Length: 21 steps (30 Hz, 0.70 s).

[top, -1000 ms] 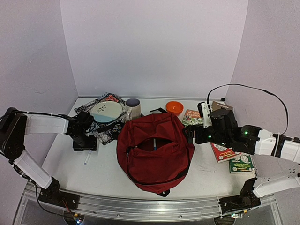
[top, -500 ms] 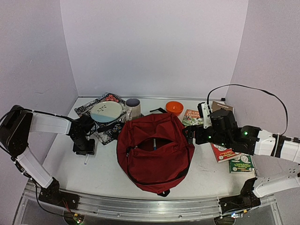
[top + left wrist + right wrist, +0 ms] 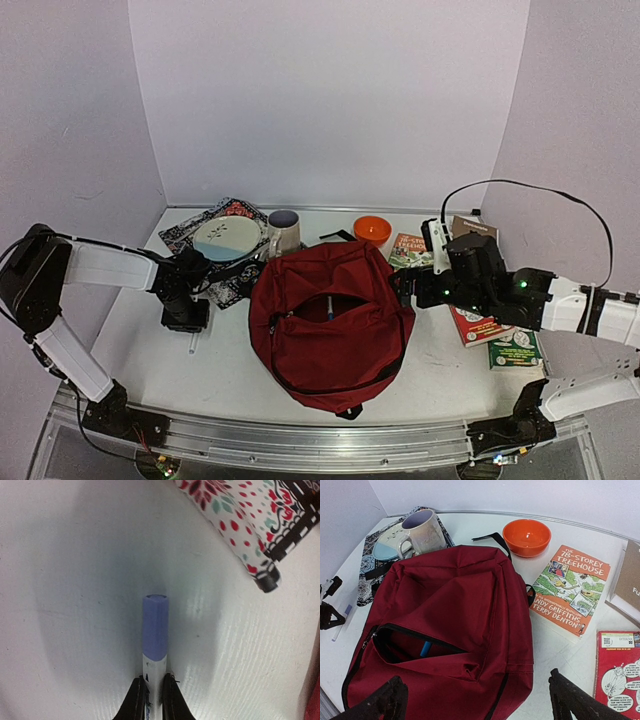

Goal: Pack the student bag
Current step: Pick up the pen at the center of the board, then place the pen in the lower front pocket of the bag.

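Observation:
The student bag (image 3: pixel 330 320), dark red, lies flat mid-table with its front pocket unzipped (image 3: pixel 450 630); a blue pen (image 3: pixel 425 648) shows inside the pocket. To the bag's left a white marker with a purple-blue cap (image 3: pixel 155 630) lies on the table. My left gripper (image 3: pixel 154 692) is down on it, both fingers pressed against the white barrel (image 3: pixel 190 322). My right gripper (image 3: pixel 475 685) hovers open over the bag's right side (image 3: pixel 405 285), its fingers wide apart and holding nothing.
A mug (image 3: pixel 284 232) and an orange bowl (image 3: pixel 372 230) stand behind the bag. A pale plate (image 3: pixel 225 238) rests on a patterned cloth (image 3: pixel 235 515) at the back left. Several books (image 3: pixel 570 587) lie to the right of the bag.
My left gripper has closed from wide open onto the marker and shifted slightly toward the bag. The right arm and the bag have not moved.

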Each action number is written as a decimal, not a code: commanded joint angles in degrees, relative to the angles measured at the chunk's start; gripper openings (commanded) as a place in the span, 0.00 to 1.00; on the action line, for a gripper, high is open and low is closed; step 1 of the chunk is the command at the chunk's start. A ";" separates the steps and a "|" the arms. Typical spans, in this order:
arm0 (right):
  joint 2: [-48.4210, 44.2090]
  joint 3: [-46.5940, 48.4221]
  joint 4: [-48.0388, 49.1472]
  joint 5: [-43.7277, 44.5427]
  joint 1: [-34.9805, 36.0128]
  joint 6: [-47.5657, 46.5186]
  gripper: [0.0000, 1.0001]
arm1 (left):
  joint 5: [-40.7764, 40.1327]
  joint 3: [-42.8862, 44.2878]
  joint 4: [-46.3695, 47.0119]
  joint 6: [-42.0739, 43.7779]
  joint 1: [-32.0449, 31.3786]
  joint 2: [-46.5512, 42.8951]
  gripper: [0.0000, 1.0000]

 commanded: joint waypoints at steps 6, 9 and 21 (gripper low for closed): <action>0.10 1.49 1.35 -0.03 0.15 -0.23 0.98 | 4.99 0.94 -1.88 -2.03 -5.33 -5.05 0.00; -0.33 1.00 1.36 -0.10 0.12 -0.21 0.98 | 4.42 2.89 -1.65 -0.52 -6.44 -8.37 0.00; -0.07 1.53 1.43 -1.00 0.14 0.04 0.98 | 4.09 12.82 6.58 16.43 -20.60 -12.15 0.00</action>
